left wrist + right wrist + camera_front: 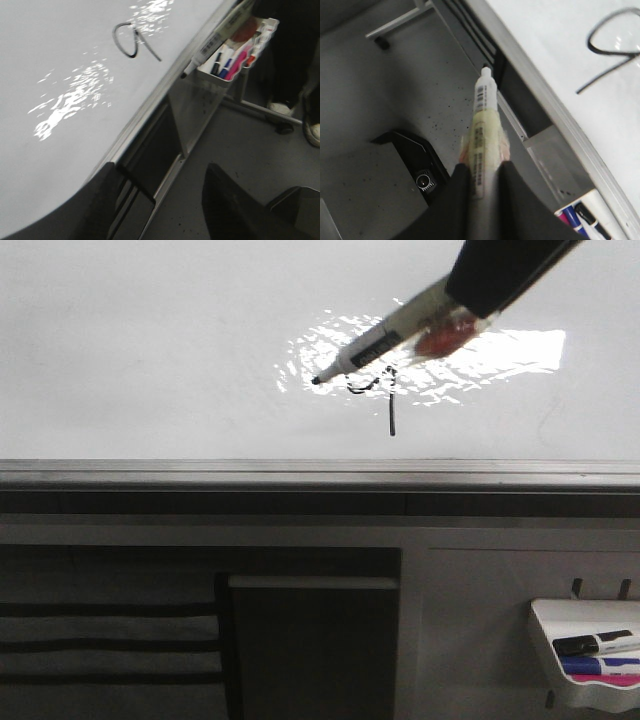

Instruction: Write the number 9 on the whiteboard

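One black 9 [378, 390] sits on the whiteboard [150, 360], in the glare patch right of centre, its tail running down toward the silver edge strip [300, 473]. The right tool [481, 175] is clenched on a marker [385, 340], whose black tip hangs just left of the loop. The left tool [165, 210] shows only dark fingers with a gap between them, grasping nothing. A tray [590, 655] with markers hangs below right.
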